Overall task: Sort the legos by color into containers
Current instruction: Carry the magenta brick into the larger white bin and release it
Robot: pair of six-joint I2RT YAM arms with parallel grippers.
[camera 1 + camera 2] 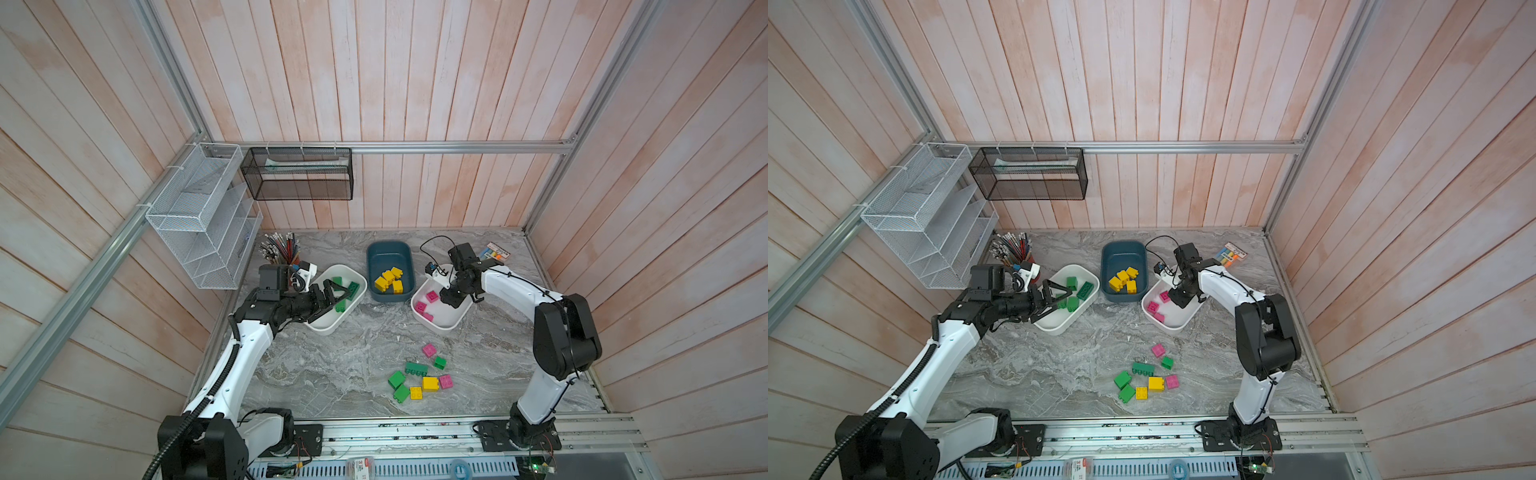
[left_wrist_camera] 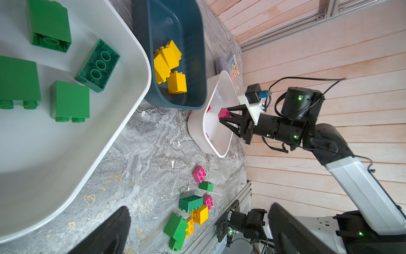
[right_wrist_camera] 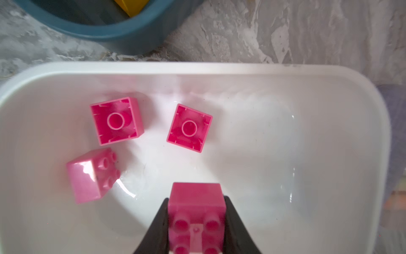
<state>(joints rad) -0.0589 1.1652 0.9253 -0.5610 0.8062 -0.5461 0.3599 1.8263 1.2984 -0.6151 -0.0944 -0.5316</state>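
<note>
Right gripper pinching pink brick over right white tub, bench right half. Risk: if dropped high, it may bounce off three pink bricks, over rim. Left gripper spread wide, above left white tub.

Both top views look steeply down from high at the front, far off, and take in the whole table almost identically. The left wrist view sits close over the green-brick tub and faces across to the right arm. The right wrist view peers straight down, very near, into the pink-brick tub, which every view shares.
</note>
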